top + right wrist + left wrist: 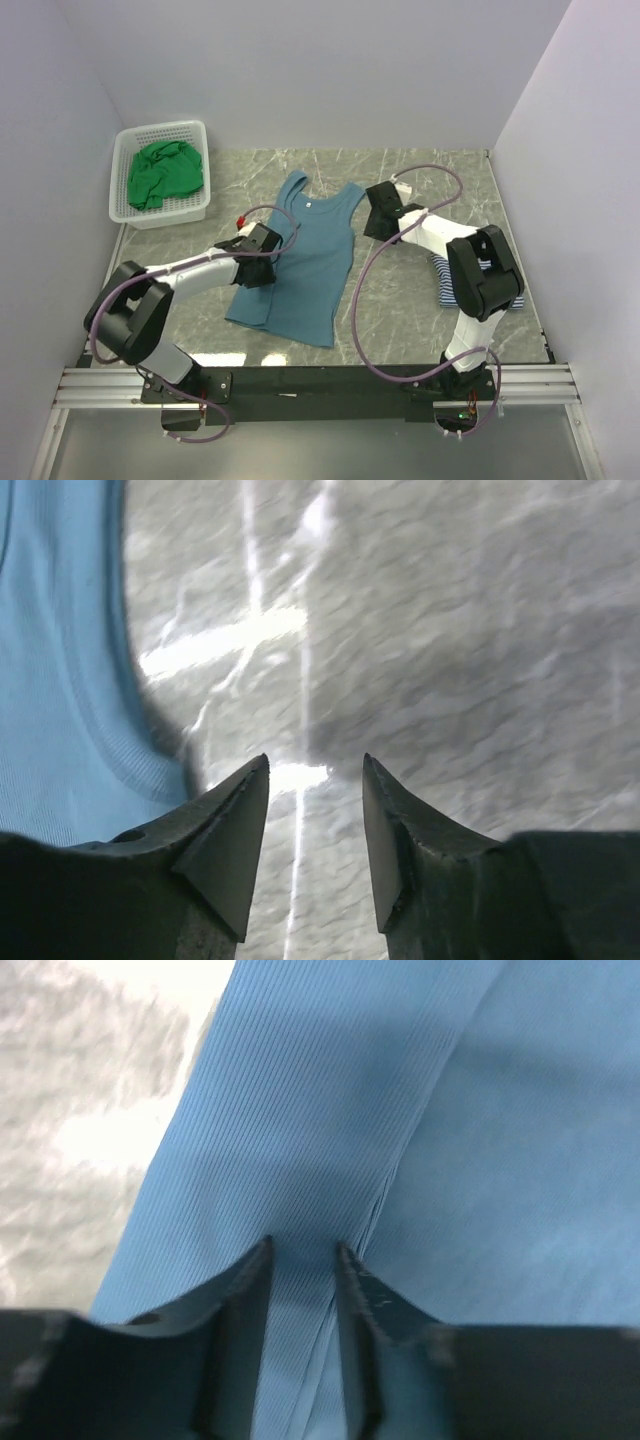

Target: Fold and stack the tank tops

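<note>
The left claw (302, 1248) stands with its jaws a narrow gap apart, right over the teal top (305, 260). Ribbed cloth lies flat under and between the tips, and nothing is bunched or lifted in the gap, so it reads as let go, not clamped. A lengthwise crease runs away from the tip of its right finger, where one layer lies over another.

The right claw (315, 765) is also apart and holds nothing. Bare table (400, 170) shows between its tips, and the curved armhole edge of the teal top lies just beside it on its left.

The teal top is spread mid-table between the two arms, its long axis running from the straps at the far end to the hem at the near end, slightly slanted. The left claw sits on its left long side about halfway down. The right claw sits just off its right side, up near the strap.

My judgement is that the left side is already turned in, so the right side comes next. The right arm is the nearer one, and it must reach leftward onto that edge.

The striped top (440, 280) lies at the right, partly hidden under the right arm. The green top (160, 172) is crumpled in the basket (195, 205) at the far left, well apart from both claws.
</note>
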Available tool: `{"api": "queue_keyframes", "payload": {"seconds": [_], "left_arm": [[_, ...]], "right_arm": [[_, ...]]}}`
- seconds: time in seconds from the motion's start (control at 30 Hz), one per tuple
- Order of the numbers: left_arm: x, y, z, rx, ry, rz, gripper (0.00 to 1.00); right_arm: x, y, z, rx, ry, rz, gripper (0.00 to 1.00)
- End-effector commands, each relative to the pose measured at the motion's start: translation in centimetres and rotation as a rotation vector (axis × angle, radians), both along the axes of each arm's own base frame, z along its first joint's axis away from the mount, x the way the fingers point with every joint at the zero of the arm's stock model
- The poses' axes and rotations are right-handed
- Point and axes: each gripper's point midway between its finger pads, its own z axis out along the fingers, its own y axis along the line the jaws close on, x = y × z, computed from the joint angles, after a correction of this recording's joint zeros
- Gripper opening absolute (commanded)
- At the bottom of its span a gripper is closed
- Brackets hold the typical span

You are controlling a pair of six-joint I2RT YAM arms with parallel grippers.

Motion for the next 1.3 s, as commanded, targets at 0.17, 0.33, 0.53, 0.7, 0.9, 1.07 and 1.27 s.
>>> {"api": "queue_keyframes", "payload": {"seconds": [0.17,0.33,0.53,0.7,0.9,1.07,1.27], "left_arm": [[-1.3,-2.1,6.5,-0.08,-0.08,-0.158,0.43],[-4.9,-7.9,8.6,-0.174,-0.1,-0.346,0.45],[-11.6,-15.1,6.7,-0.198,-0.055,-0.502,0.45],[-13.0,-17.4,4.7,-0.104,-0.085,-0.48,0.45],[-14.1,-18.1,2.6,-0.055,-0.087,-0.468,0.46],[-15.1,-17.9,1.5,-0.046,-0.064,-0.463,0.42],[-15.4,-17.0,0.9,-0.035,-0.056,-0.459,0.24]], "right_arm": [[1.3,3.1,1.0,0.232,-0.017,0.062,0.48],[0.2,4.2,0.4,0.325,-0.007,0.082,0.48],[-1.1,4.7,0.1,0.389,-0.018,0.092,0.48],[-1.2,5.3,-0.1,0.44,-0.029,0.093,0.48],[-1.2,6.0,-0.3,0.477,-0.027,0.097,0.48],[-1.2,6.4,-1.1,0.49,-0.007,0.092,0.45],[-0.8,6.8,-1.6,0.494,0.002,0.095,0.36]]}}
